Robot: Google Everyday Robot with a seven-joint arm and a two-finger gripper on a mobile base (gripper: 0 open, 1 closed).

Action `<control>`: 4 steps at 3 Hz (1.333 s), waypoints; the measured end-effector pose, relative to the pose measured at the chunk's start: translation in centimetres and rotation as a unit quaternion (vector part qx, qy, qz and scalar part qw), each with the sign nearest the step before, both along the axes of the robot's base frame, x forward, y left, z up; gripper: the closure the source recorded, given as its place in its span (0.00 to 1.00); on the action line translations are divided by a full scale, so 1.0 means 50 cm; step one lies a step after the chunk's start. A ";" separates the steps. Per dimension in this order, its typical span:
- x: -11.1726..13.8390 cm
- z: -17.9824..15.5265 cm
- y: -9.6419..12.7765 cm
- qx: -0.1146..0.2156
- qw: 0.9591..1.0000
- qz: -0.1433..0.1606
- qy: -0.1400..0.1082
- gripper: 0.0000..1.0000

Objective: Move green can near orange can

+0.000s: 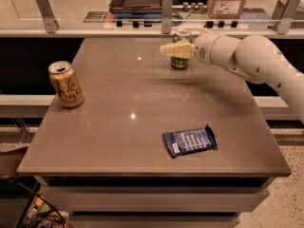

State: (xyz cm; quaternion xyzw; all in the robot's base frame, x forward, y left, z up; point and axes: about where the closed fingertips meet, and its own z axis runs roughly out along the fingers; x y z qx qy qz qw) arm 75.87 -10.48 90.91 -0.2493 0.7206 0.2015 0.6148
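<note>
A: Where's the hand [165, 50]?
B: At the far edge of the surface [142, 122], across the green can [180, 62].
A: The orange can [66, 84]?
B: Upright at the left edge, well apart. A packet [190, 141] lies nearer.

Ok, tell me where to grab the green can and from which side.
Take the green can around its mid-body, coming in level from the right, where the gripper hangs across its front at can height. The can stands upright and slim near the far edge of the table, with nothing beside it.

A smooth white rounded arm [256, 61] with small dark holes ends in a pale yellow hand [167, 50].
</note>
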 end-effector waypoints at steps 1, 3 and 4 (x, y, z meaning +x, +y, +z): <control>0.002 0.000 0.004 0.001 1.000 0.003 0.000 0.23; 0.002 -0.002 0.015 0.001 1.000 0.007 0.001 0.70; 0.003 -0.002 0.020 0.001 1.000 0.008 0.001 0.93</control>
